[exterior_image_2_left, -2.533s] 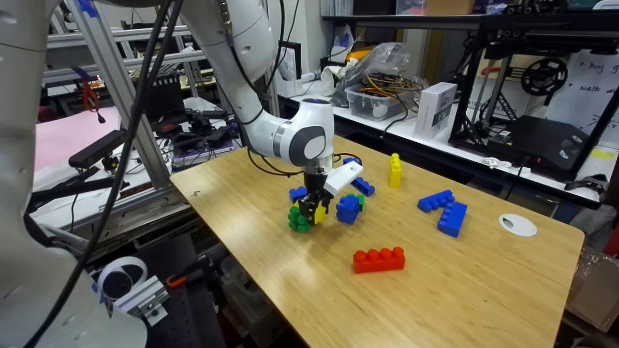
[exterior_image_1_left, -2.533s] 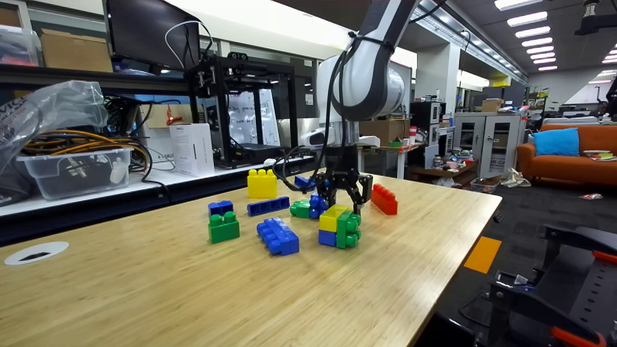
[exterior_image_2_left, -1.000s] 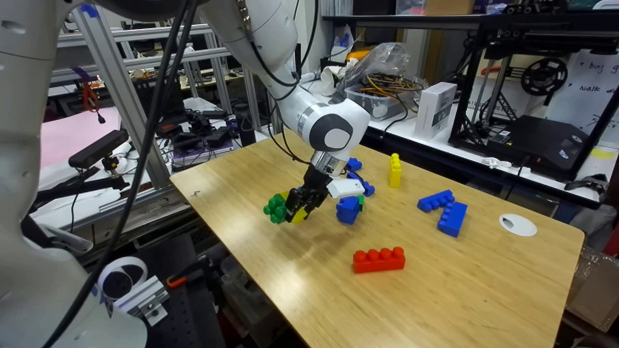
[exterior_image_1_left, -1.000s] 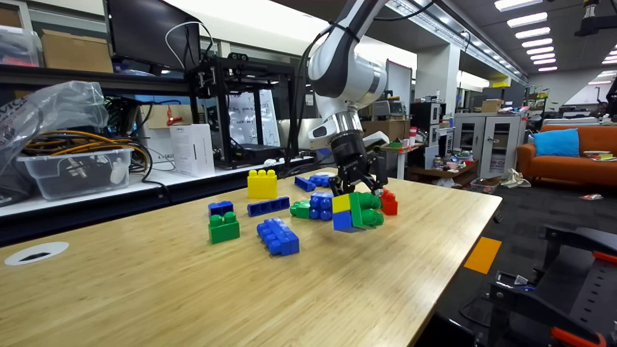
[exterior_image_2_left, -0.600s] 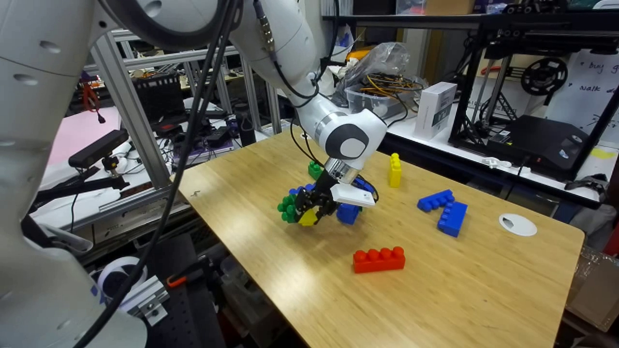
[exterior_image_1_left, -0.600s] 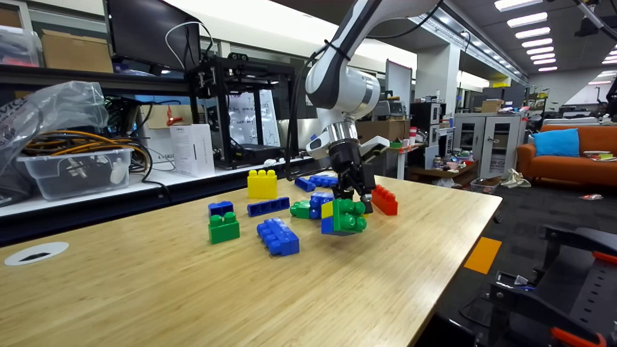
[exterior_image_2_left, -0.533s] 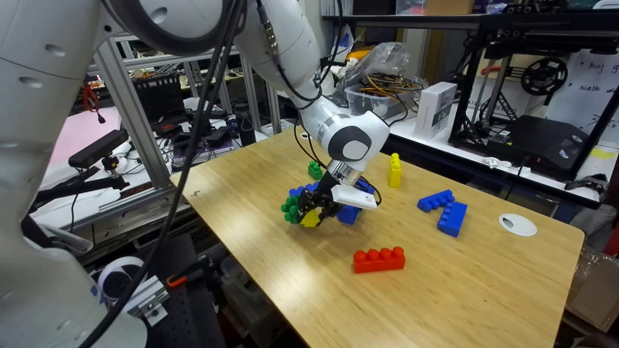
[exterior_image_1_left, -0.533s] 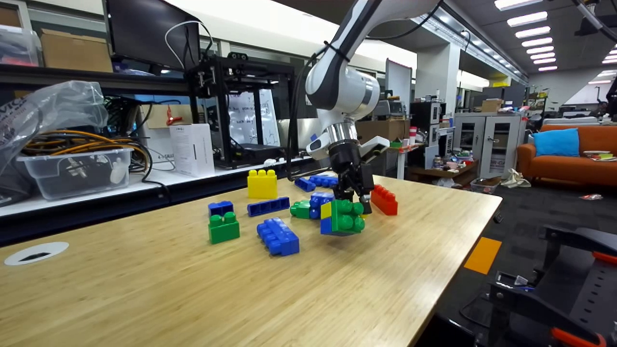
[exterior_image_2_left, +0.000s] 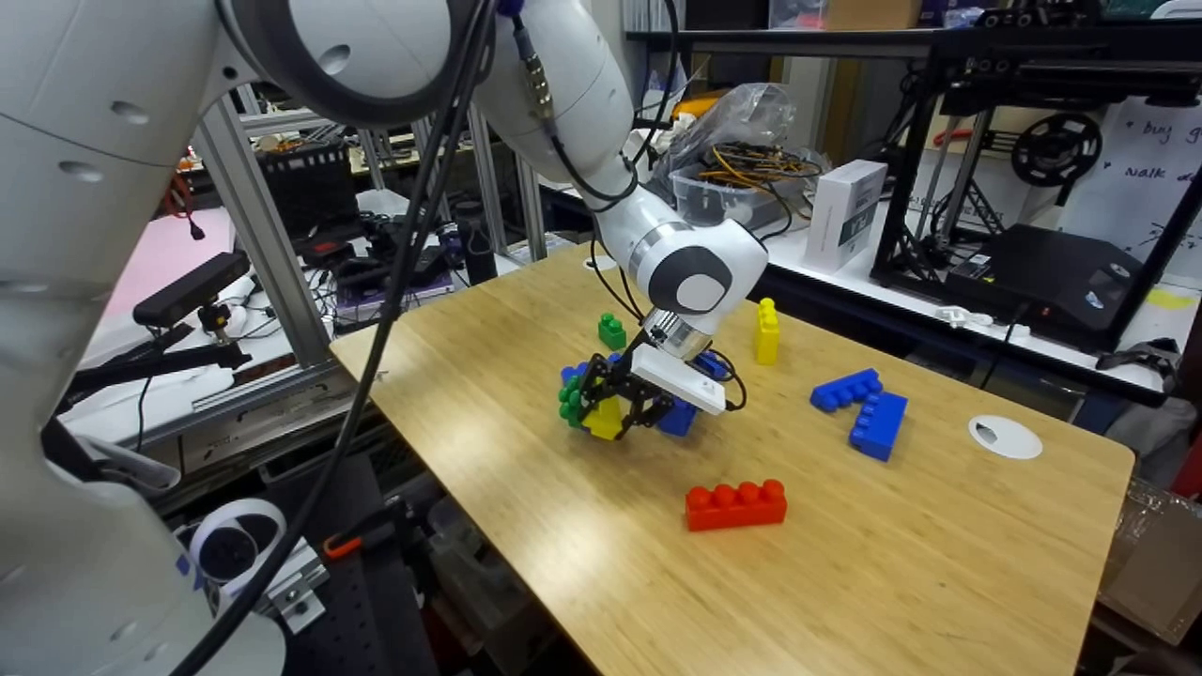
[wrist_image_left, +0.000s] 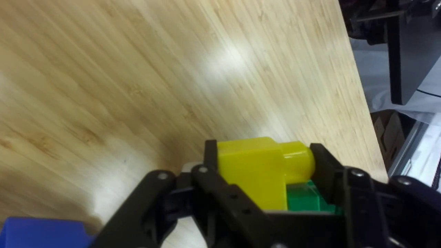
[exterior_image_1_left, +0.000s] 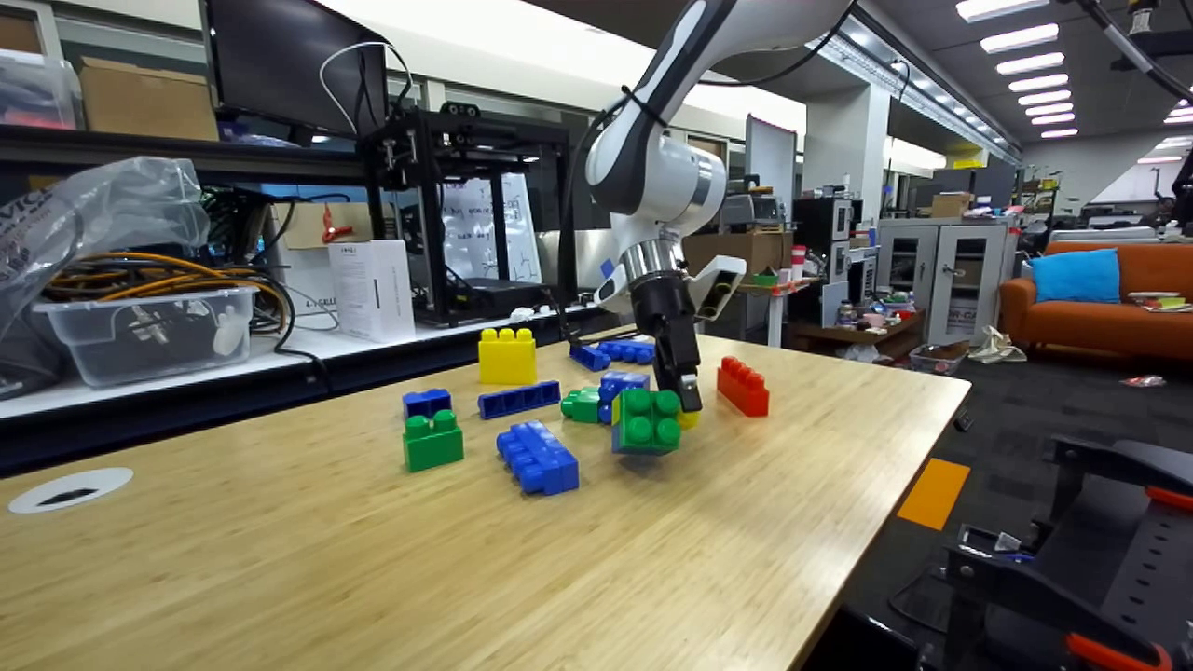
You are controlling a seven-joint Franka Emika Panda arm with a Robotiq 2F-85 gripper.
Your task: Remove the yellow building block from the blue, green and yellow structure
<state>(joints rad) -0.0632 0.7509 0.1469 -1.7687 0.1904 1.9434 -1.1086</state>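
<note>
Wrist view, lower centre: the gripper (wrist_image_left: 265, 158) clasps the yellow building block (wrist_image_left: 254, 168) across base and stud, with green showing just below. Right of middle in an exterior view, the blue, green and yellow structure (exterior_image_1_left: 646, 421) hangs tilted, seemingly off the worktop (exterior_image_1_left: 447, 578). The hold looks made, so prising that block free is probably the step in hand; the next move likely calls for bracing the rest, then a firm pull or twist, or everything may come along together. Pale, grained wood catches glare; an orange sofa (exterior_image_1_left: 1118, 319) stands far right, a cardboard box (exterior_image_1_left: 146, 98) upper left.
</note>
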